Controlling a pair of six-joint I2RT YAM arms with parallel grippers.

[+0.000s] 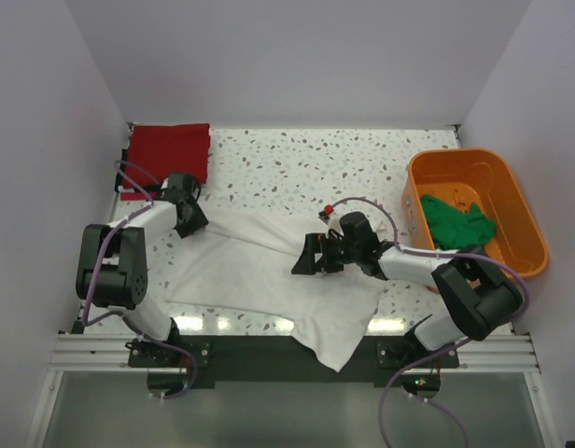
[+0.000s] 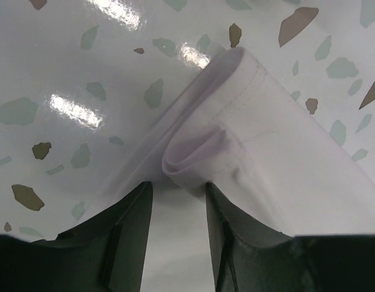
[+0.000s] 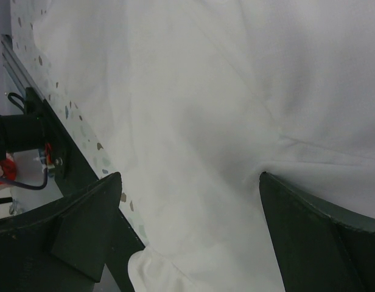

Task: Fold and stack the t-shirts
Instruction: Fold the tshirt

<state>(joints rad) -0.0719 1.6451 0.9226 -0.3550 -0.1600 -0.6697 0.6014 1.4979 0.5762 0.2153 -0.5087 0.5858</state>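
A white t-shirt (image 1: 250,271) lies spread across the middle of the table, its lower right part hanging over the front edge. My left gripper (image 1: 196,222) is open at its far left corner. In the left wrist view a rolled hem of the shirt (image 2: 199,152) lies at the fingertips of the left gripper (image 2: 178,182), touching the right finger. My right gripper (image 1: 301,261) is wide open low over the shirt's middle; in the right wrist view, white cloth (image 3: 236,91) fills the space around the right gripper (image 3: 190,176). A folded red t-shirt (image 1: 166,149) lies at the far left. A green t-shirt (image 1: 455,219) is bunched in the tub. A dark shirt shows under the red one.
An orange plastic tub (image 1: 460,156) stands at the right side of the table. White walls close in the back and both sides. A metal rail (image 1: 287,350) with both arm bases runs along the front edge.
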